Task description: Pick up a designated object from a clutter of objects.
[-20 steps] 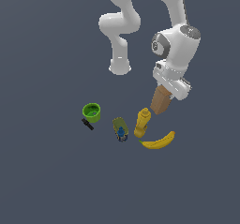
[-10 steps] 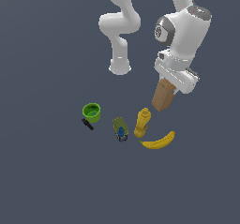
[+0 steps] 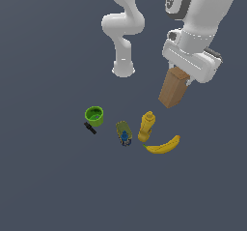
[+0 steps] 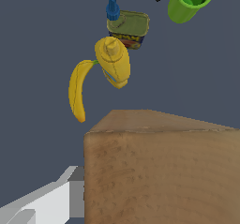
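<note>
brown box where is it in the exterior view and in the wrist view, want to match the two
Exterior view: the brown box hangs tilted under the gripper, above the floor, toward the exterior view's right.
Wrist view: the brown box fills the near foreground, close to the camera.
Shared landmark: the yellow bottle with the banana beside it.

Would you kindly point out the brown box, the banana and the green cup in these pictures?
brown box point(image 3: 172, 90), exterior view, middle of its front face.
banana point(image 3: 164, 146), exterior view, middle of its curve.
green cup point(image 3: 94, 117), exterior view, outer wall.
</note>
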Available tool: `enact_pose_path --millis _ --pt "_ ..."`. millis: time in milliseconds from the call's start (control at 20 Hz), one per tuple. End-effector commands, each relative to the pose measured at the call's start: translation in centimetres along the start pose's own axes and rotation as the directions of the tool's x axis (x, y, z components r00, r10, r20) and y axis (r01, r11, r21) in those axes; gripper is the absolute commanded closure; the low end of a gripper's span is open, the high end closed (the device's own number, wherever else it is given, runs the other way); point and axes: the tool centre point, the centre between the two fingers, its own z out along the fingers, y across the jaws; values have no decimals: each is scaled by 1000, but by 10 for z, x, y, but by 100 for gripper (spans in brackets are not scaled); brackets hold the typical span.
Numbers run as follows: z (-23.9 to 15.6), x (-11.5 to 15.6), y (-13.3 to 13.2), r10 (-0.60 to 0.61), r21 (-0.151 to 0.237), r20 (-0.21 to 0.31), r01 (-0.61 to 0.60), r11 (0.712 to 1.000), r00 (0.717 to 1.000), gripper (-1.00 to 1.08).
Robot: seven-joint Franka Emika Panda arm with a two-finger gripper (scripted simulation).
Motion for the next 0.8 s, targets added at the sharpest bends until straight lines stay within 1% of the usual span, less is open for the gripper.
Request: enact_pose_path --millis 0,400,750 --pt "-28 6 -6 0 8 -2 0 1000 1000 108" --pt "-101 26 -22 2 7 -5 -2 1000 1000 108" --pt "-152 39 -35 4 6 -7 -4 1000 1000 108"
